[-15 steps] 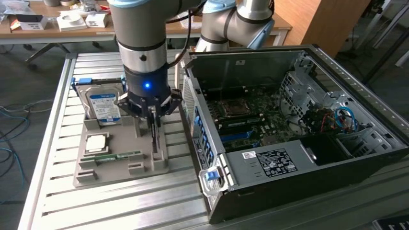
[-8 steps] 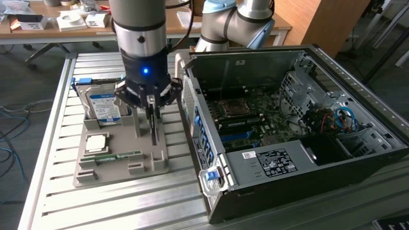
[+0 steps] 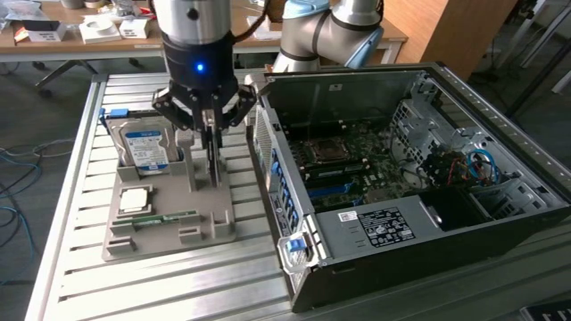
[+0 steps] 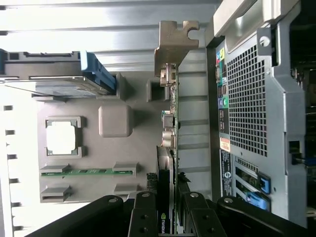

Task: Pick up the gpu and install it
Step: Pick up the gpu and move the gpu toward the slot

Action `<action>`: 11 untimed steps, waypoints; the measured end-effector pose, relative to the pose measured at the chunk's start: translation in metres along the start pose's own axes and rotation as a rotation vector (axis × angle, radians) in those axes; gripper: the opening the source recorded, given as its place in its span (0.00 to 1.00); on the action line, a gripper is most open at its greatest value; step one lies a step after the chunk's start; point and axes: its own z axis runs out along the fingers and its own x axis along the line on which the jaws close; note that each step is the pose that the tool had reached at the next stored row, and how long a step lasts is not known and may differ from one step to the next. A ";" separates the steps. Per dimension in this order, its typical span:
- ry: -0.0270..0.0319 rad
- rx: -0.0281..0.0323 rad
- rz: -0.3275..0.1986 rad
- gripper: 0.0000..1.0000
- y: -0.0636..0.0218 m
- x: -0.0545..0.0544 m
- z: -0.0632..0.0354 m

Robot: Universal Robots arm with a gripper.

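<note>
While it is standing on edge over the grey plastic holder tray [image 3: 134, 244], the thin dark gpu [image 4: 171, 123] with silvery end bracket is being pinched by the black two-finger gripper [image 4: 168, 219], which is holding it vertical just beside the open black computer case [image 3: 384, 274].

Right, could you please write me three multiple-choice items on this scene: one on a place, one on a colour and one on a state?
1. Where is the gpu? A) flat on the floor B) in a person's hand C) on edge over the grey tray, held by the tool
2. What colour is the hard drive's label? A) blue B) red C) yellow
3. How is the computer case? A) closed B) side open C) wrapped in film
Answers: 1 C, the tool clamps it above the tray; 2 A, the label is blue; 3 B, the motherboard shows inside.
</note>
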 end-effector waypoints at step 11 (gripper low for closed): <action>-0.0006 0.0000 0.000 0.26 0.0020 -0.001 -0.0447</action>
